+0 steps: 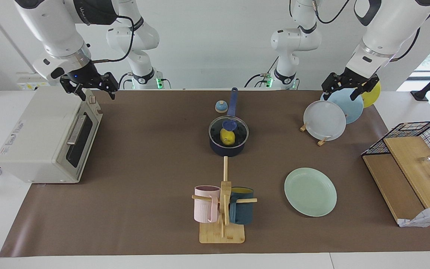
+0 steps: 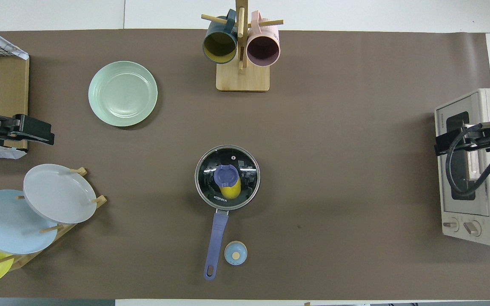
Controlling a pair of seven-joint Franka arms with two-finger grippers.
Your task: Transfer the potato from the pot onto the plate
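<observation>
Nearest the robots, both arms wait: the left gripper [image 1: 350,86] hangs released near the plate rack [image 1: 314,129], the right gripper [image 1: 89,85] released over the toaster oven [image 1: 47,138]. Next, the potato [image 1: 227,137] lies inside the lidded pot [image 1: 228,139]. Farthest, the plate [image 1: 310,191] lies toward the left arm's end.

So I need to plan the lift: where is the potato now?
The potato sits inside the pot at mid-table, under its glass lid, nearer the robots than the mug rack.
</observation>
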